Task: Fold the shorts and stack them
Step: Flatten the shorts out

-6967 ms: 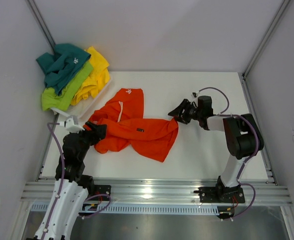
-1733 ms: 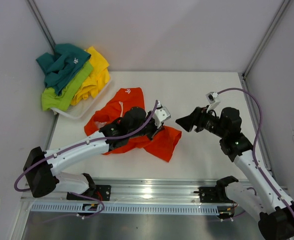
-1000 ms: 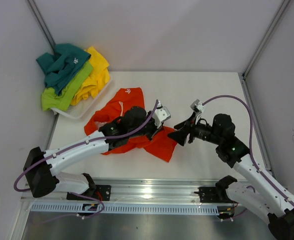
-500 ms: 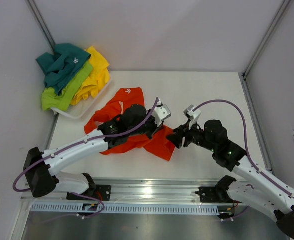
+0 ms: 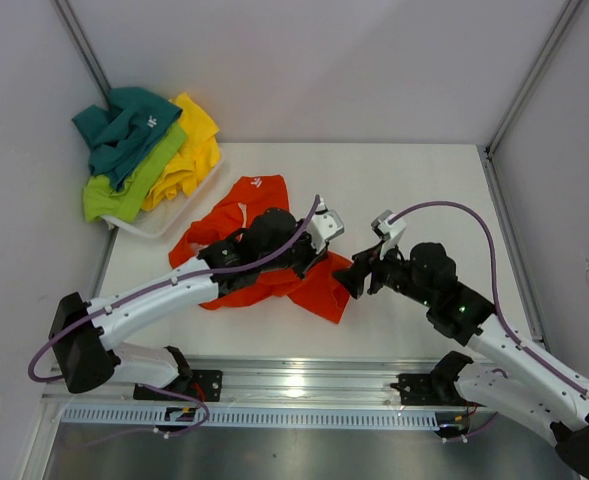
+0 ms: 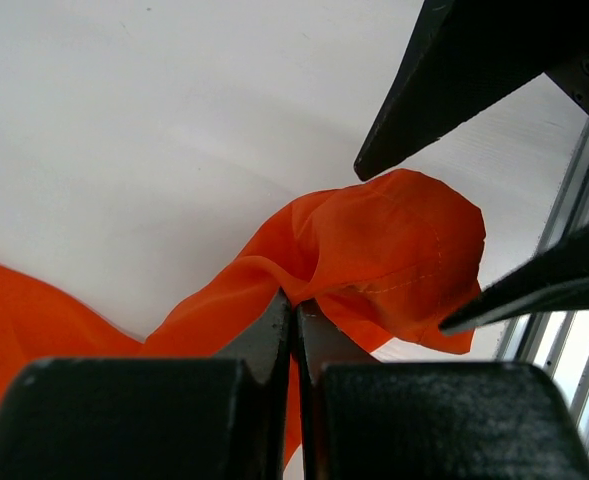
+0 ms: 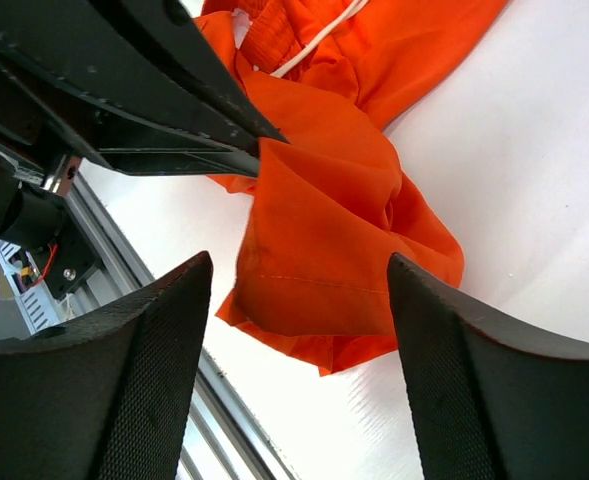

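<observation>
Orange shorts point(image 5: 257, 200) lie crumpled on the white table point(image 5: 424, 190), spread from the centre of the top view toward the lower middle, with a white drawstring and a small white logo showing at their upper end. The left gripper point(image 5: 326, 262) reaches in from the lower left of that view and sits at the right-hand edge of the cloth. In the left wrist view its fingers are pressed together at point(image 6: 294, 305), pinching a ridge of the orange fabric point(image 6: 394, 240), which bulges up and to the right of the tips.

The right gripper point(image 5: 346, 280) comes in from the lower right and meets the same corner of cloth. Its jaws stand spread. In the right wrist view point(image 7: 299, 258) the two fingers straddle the hemmed flap of the shorts point(image 7: 314, 220), one on either side; contact cannot be told. The left gripper's closed tip point(image 7: 274, 140) shows just above that flap.

Teal shorts point(image 5: 124, 125), lime green shorts point(image 5: 124, 185) and yellow shorts point(image 5: 194, 140) are heaped on a white tray point(image 5: 164, 220) at the upper left, well apart from both grippers.
</observation>
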Available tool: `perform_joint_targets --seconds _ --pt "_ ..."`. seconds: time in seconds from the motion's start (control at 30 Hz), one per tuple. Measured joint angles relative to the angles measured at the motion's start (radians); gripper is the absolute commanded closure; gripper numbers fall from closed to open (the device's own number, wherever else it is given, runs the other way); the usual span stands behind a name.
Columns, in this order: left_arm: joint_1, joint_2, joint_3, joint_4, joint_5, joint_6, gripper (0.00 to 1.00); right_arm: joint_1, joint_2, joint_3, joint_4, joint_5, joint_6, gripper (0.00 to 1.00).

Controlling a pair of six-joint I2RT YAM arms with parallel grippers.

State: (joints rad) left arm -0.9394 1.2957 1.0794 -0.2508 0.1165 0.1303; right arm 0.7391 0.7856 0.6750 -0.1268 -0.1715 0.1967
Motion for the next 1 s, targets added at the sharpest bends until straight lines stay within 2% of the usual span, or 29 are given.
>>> perform_joint_targets --seconds 0.17,0.4,0.53,0.57,0.63,0.67,0.73,0.83,0.87,0.97,1.0 --pt "0.0 0.026 0.023 -0.006 0.0 -0.002 0.97 0.016 -0.001 0.0 0.003 0.004 -0.007 0.24" --pt "0.0 0.027 0.024 -0.008 0.003 -0.01 0.97 0.041 0.006 -0.004 0.007 0.047 -0.017 0.38" --pt "0.003 0.027 0.025 -0.012 0.003 -0.013 0.96 0.049 -0.006 -0.013 0.01 0.09 -0.021 0.57" --pt "0.003 0.027 0.025 -0.014 0.003 -0.016 0.96 0.049 -0.008 -0.013 0.01 0.098 -0.021 0.67" --pt "0.004 0.027 0.025 -0.015 0.003 -0.018 0.96 0.049 -0.011 -0.013 0.01 0.113 -0.025 0.76" --pt "0.004 0.027 0.025 -0.015 0.004 -0.018 0.96 0.049 -0.012 -0.013 0.01 0.118 -0.025 0.86" --pt "0.004 0.027 0.025 -0.016 0.004 -0.018 0.96 0.049 -0.012 -0.013 0.01 0.129 -0.026 0.97" --pt "0.005 0.027 0.025 -0.016 0.004 -0.018 0.96 0.049 -0.012 -0.013 0.01 0.138 -0.022 1.0" --pt "0.005 0.027 0.025 -0.016 0.004 -0.018 0.95 0.049 -0.012 -0.013 0.009 0.141 -0.021 1.0" --pt "0.009 0.026 0.025 -0.012 0.009 -0.026 0.77 0.049 -0.012 -0.013 0.008 0.172 -0.01 1.0" --pt "0.013 0.024 0.024 -0.007 0.011 -0.033 0.65 0.049 -0.014 -0.014 0.008 0.19 -0.003 1.0"
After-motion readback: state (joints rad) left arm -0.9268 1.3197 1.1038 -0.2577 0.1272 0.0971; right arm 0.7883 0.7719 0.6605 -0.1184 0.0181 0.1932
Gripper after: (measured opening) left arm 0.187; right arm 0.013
